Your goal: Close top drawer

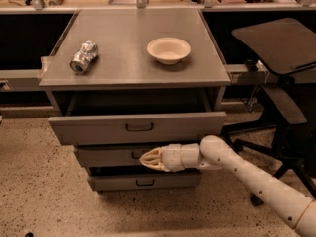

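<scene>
Pincer [144, 159] narrow, empty, before middle drawer [101, 157], partly hiding its handle [135, 155]; top drawer [94, 128] ajar, interior dark.

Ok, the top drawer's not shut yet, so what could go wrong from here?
1. The gripper sits below the top drawer front, level with the middle drawer. A push from this height may move the wrong drawer or slip under the panel.
2. The can lies on its side on the cabinet top. A hard shove could jolt it and set it rolling towards an edge.
</scene>
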You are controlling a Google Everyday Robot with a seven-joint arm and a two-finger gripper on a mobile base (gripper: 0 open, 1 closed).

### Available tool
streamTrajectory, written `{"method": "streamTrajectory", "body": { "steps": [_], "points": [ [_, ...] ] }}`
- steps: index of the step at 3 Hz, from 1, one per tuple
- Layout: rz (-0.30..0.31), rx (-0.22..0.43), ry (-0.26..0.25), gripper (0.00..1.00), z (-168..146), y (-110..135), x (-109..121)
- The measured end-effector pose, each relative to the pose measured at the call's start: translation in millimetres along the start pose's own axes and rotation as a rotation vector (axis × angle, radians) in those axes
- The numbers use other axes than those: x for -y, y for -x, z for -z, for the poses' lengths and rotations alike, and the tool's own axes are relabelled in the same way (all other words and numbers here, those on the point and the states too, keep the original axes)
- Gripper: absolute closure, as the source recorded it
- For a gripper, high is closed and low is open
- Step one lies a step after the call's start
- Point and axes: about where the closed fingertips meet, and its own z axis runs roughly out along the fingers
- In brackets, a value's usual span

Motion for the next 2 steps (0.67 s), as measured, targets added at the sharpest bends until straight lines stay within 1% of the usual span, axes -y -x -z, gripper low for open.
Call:
{"method": "streamTrajectory", "body": {
  "steps": [1, 2],
  "points": [
    [0.034, 0.012, 0.021, 1.00, -15.5, 5.8, 29.2],
    [0.049, 0.019, 0.032, 1.00, -23.5, 8.9, 44.2]
  ]
}}
